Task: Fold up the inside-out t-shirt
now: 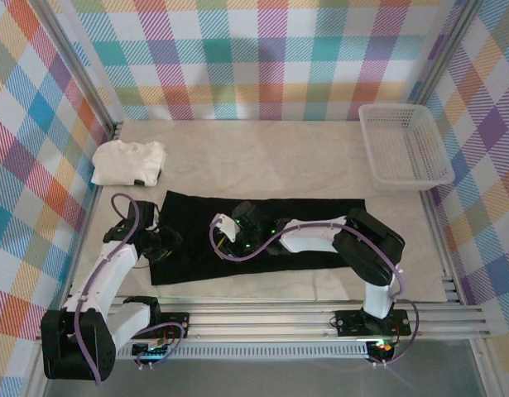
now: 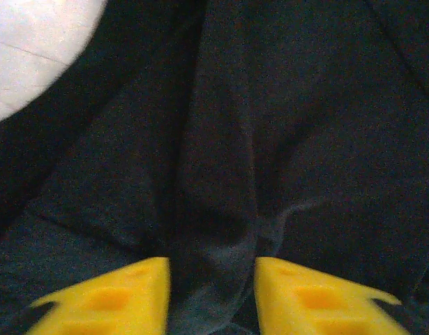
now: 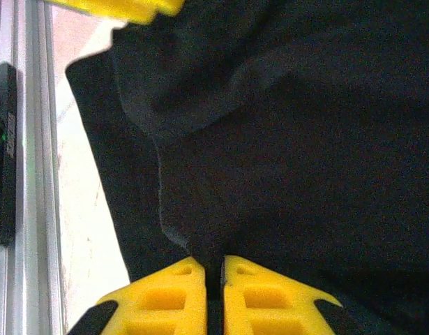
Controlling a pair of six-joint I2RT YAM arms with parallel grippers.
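The bench (image 1: 262, 157) carries the inside-out t-shirt (image 1: 320, 211), spread as a long black band across its near half, just in front of both arms. The main risk, I'd judge, lies in that band: with one spot pinched and another loose, a pull could drag the whole cloth sideways or skew the fold instead of turning over a clean flap. The white basket (image 1: 395, 107) at the far right and the white garment (image 1: 128, 161) at the far left lie close to it, so a snag there looks possible.

The left gripper (image 2: 213, 265) stands part open, with a soft ridge of black cloth lying between its fingers, unsqueezed; lifted like this, it would probably leave the cloth behind. The right gripper (image 3: 213, 262) is almost closed, pinching a small peak at the shirt's edge, and so thin a bite could slip.

The top view gives the shirt's whole outline, but the wrists cover the jaws there. The wrist views show the jaws plainly, and the right one shows the shirt's edge beside bare bench
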